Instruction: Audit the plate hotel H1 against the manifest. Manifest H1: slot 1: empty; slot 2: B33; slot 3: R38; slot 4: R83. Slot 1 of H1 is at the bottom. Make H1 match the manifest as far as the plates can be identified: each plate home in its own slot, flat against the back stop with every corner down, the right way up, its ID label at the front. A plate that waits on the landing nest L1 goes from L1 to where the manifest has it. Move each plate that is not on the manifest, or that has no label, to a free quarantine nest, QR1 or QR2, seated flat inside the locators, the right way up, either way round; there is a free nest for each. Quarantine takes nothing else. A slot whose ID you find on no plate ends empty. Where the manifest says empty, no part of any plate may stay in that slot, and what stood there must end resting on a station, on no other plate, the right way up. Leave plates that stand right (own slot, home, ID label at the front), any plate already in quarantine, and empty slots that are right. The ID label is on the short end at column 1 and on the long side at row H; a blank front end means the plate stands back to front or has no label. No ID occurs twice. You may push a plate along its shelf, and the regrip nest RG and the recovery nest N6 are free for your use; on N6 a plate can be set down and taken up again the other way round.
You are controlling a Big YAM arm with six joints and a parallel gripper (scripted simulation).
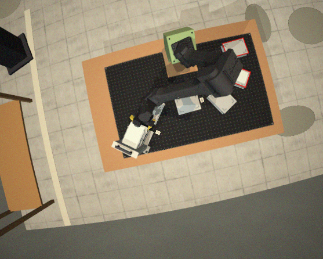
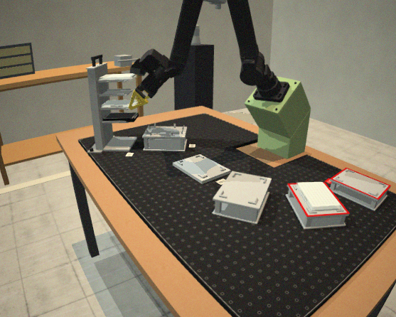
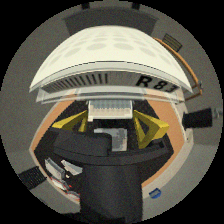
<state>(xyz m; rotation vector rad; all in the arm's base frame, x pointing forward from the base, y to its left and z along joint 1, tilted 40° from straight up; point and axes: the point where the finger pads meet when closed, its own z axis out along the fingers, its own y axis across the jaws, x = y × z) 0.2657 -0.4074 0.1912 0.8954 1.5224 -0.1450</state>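
The plate hotel H1 (image 2: pixel 105 106) stands at the table's far left corner and also shows from above in the top view (image 1: pixel 132 139). Its top slot holds a white plate (image 3: pixel 107 55) with the label R83 (image 3: pixel 156 81) at the front. A dark plate (image 2: pixel 119 116) lies in the bottom slot. A light plate (image 2: pixel 116 104) lies in a middle slot. My gripper (image 2: pixel 138 101) is open just in front of the hotel at that height. In the wrist view a white plate's front end (image 3: pixel 110 107) shows between the yellow fingers. I read no label on it.
A raised nest (image 2: pixel 164 137) stands right of the hotel. A flat nest (image 2: pixel 200 168) and a block nest (image 2: pixel 242 199) lie mid-table. One red-edged quarantine nest holds a white plate (image 2: pixel 317 200); the other (image 2: pixel 360 185) holds none. The green arm base (image 2: pixel 281 117) stands behind.
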